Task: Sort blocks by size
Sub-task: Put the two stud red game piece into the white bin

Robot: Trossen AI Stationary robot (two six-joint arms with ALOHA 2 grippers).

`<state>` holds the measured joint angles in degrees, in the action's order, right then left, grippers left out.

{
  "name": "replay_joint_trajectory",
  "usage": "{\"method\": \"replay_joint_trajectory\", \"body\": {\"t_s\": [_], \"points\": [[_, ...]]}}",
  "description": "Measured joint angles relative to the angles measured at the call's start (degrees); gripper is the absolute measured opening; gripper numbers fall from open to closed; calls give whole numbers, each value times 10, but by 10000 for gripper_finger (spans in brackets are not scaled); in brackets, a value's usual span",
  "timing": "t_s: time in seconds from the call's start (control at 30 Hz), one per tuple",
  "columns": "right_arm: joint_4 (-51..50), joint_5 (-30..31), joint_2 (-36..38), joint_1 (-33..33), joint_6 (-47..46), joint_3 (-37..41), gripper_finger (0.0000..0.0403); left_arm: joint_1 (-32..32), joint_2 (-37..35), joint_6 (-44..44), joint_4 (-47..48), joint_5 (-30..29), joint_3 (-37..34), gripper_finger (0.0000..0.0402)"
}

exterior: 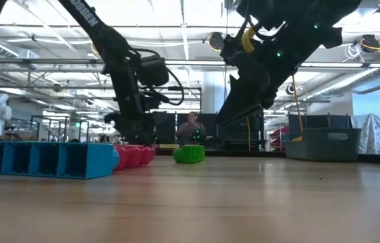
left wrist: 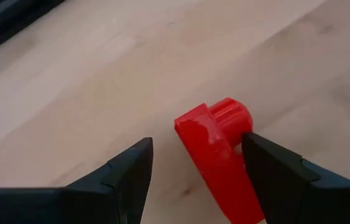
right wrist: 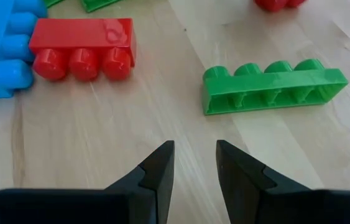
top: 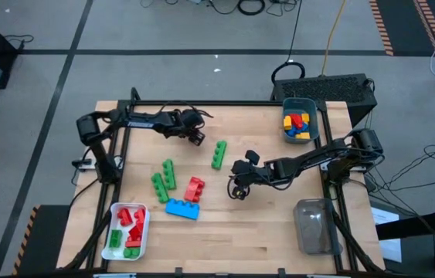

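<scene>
My left gripper (left wrist: 196,165) is open at the table's far left-middle (top: 195,133). A small red block (left wrist: 215,146) lies on the wood between its fingers, close against one finger. My right gripper (right wrist: 195,165) hangs over bare wood near the table's middle (top: 240,179); its fingers stand a narrow gap apart and hold nothing. Ahead of it lie a red three-stud block (right wrist: 81,43), a green four-stud block (right wrist: 274,84) on its side and a blue block (right wrist: 0,50). In the high view the loose blocks are green, green (top: 219,154), green (top: 163,177), red (top: 194,188) and blue (top: 182,208). My left gripper has the small red block's side (left wrist: 234,134) right beside the inner face of one finger (left wrist: 268,168); I cannot tell whether they touch. The other finger stands well clear of it. The block rests on the table.
A white tray (top: 115,220) with red and green blocks sits at the near left. A teal bin (top: 314,116) with blue, yellow and red blocks stands at the far right. A clear bin (top: 314,224) is at the near right. A person (exterior: 192,128) is in the room beyond the table.
</scene>
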<state>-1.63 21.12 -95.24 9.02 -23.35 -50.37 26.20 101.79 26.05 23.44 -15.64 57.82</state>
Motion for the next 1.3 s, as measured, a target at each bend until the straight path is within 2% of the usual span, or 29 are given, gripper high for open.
{"method": "replay_joint_trajectory", "body": {"t_s": [0.13, 0.33, 0.53, 0.77, 0.87, 1.1, 1.3], "points": [[1, 0, 0, 0, 0, 0, 105, 0, 7, -11, -33, 55, 0, 240], [1, 0, 0, 0, 0, 0, 105, 0, 26, -14, -62, 107, 1, 234], [1, 0, 0, 0, 0, 0, 105, -2, 46, -24, -93, 153, 1, 176], [1, 0, 0, 0, 0, 0, 105, -4, 47, -25, -102, 161, 1, 74], [1, 0, 0, 0, 2, 0, 105, -3, 46, -27, -102, 160, 1, 42], [1, 0, 0, 0, 2, 0, 105, -4, 9, -31, -80, 162, -3, 25], [6, 1, 0, 0, 2, 0, 105, -17, -76, -31, -12, 148, -4, 19]]}}
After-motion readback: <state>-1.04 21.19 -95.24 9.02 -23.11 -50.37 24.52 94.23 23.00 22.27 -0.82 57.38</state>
